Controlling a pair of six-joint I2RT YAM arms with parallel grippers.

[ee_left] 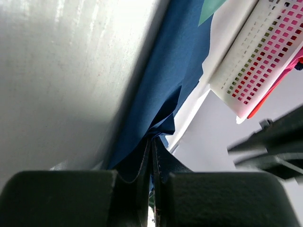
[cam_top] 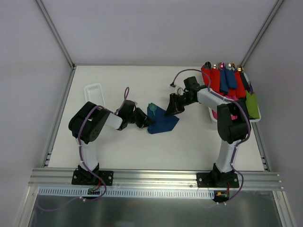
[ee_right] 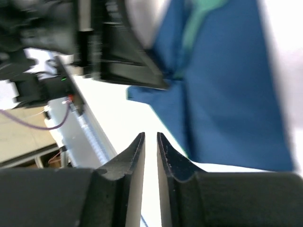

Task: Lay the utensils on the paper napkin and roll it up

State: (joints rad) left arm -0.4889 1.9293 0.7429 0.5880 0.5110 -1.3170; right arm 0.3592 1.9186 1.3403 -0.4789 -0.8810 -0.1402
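Note:
The navy paper napkin [cam_top: 164, 123] lies crumpled mid-table, with a teal utensil [cam_top: 152, 110] tip showing at its upper left. My left gripper [cam_top: 146, 122] is shut on the napkin's left corner; in the left wrist view its jaws [ee_left: 154, 139] pinch a navy fold [ee_left: 161, 80], with a teal end [ee_left: 210, 7] beyond. My right gripper [cam_top: 173, 108] hovers at the napkin's upper right edge. In the right wrist view it [ee_right: 150, 135] is nearly closed and empty, just short of the napkin [ee_right: 232, 94], where a teal utensil [ee_right: 199, 16] shows.
A white basket [cam_top: 256, 119] at the right holds several red, blue, pink and green rolls [cam_top: 230, 80]; it also shows in the left wrist view [ee_left: 251, 66]. A small white tray [cam_top: 93, 92] sits at the left. The cell's walls close in on the table.

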